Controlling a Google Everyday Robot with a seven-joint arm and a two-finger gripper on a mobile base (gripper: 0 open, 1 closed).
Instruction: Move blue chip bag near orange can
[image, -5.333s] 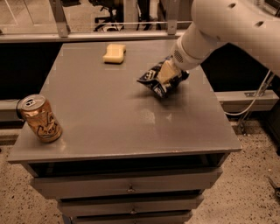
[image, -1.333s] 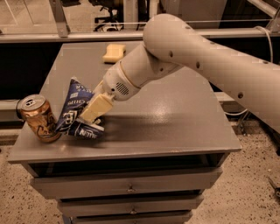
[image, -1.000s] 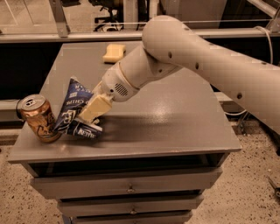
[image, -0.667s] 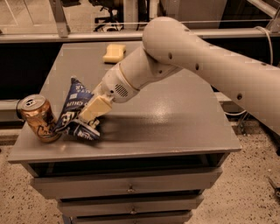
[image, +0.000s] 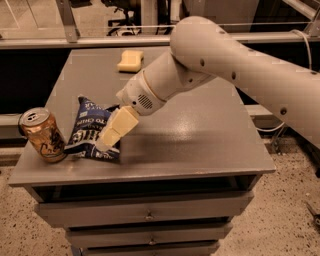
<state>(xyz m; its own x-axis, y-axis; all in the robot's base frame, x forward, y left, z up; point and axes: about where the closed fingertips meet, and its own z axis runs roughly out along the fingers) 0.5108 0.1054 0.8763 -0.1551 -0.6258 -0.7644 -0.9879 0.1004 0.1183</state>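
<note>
Grey tabletop (image: 200, 135): white-lettered blue chip bag (image: 87, 126) beside orange can (image: 44, 136), gripper (image: 107, 142) over bag, grip open.

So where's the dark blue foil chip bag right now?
In the camera view, the dark blue foil chip bag lies at the grey table's front-left corner, just right of the shiny orange can, with the gripper directly over its right half.

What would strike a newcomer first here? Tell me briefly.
The big white arm reaches in from the right, its claw low over the blue chip bag at the front-left of the table. The bag lies right beside the orange can at the left edge. A pale yellow sponge sits alone at the far side.
</note>
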